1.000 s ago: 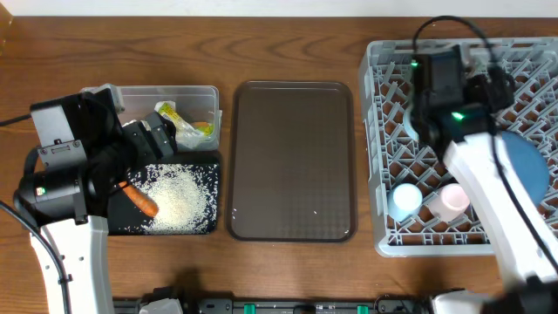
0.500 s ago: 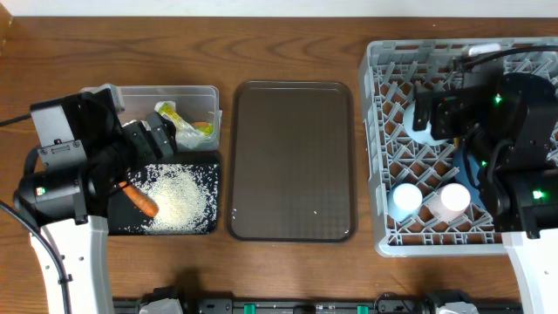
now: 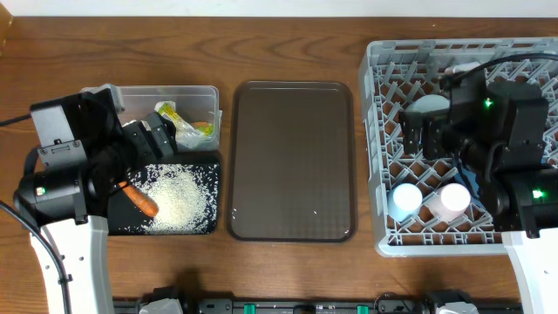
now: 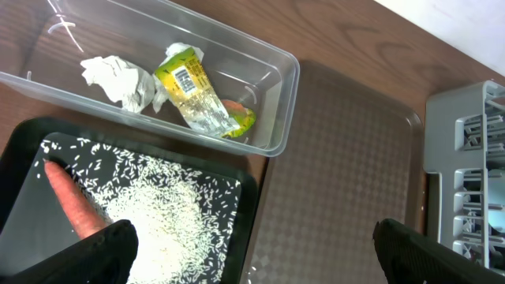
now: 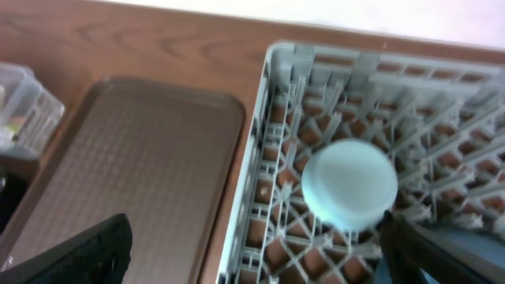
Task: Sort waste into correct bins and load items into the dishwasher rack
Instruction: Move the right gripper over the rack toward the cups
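Left end effector [image 4: 252, 256], right end effector [image 5: 256, 252] released; two cups [image 3: 405, 199] [image 3: 453, 199], one bowl [image 5: 349, 184] in rack [image 3: 373, 148].

Table [image 3: 288, 48]: brown wood, the grain runs left to right, with a faint sheen. Light is even and shadows are soft and short. The far edge is straight. Beyond it lies a pale white strip [image 3: 261, 6]; wall or floor, cannot tell.

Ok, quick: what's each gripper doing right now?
Left gripper: open, holding nothing.
Right gripper: open, holding nothing, over the large square grey plastic rack.
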